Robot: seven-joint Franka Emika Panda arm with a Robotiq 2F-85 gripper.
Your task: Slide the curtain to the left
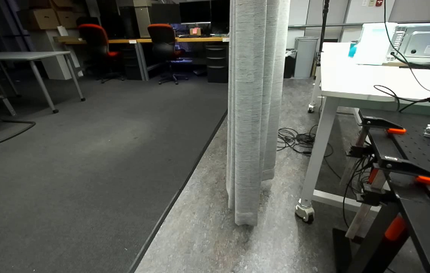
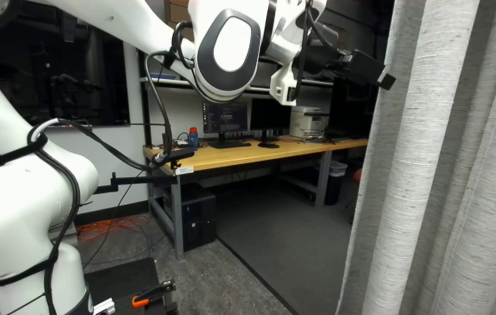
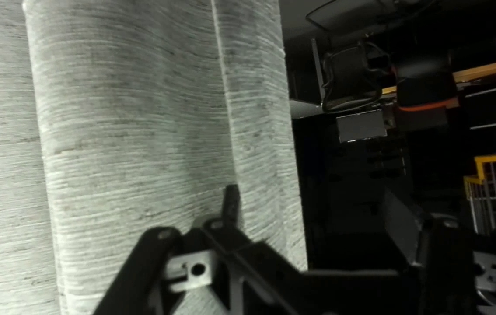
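Note:
The curtain is tall, pale grey-white pleated fabric. It hangs near the middle in an exterior view (image 1: 251, 113) and along the right side in an exterior view (image 2: 423, 153). It fills the left half of the wrist view (image 3: 134, 131). My gripper (image 3: 314, 208) is open, its fingers wide apart. One finger overlaps the curtain and the other stands over the dark room, with the curtain's free edge between them in that picture. My gripper also shows beside the curtain's edge in an exterior view (image 2: 385, 79). I cannot tell whether it touches the fabric.
A white wheeled table (image 1: 374, 81) and a black table with orange-handled clamps (image 1: 408, 165) stand right of the curtain. Coiled cables (image 1: 298, 138) lie on the floor. A wooden desk with monitors (image 2: 248, 153) stands behind the arm. Chairs (image 1: 163, 40) and desks stand farther back.

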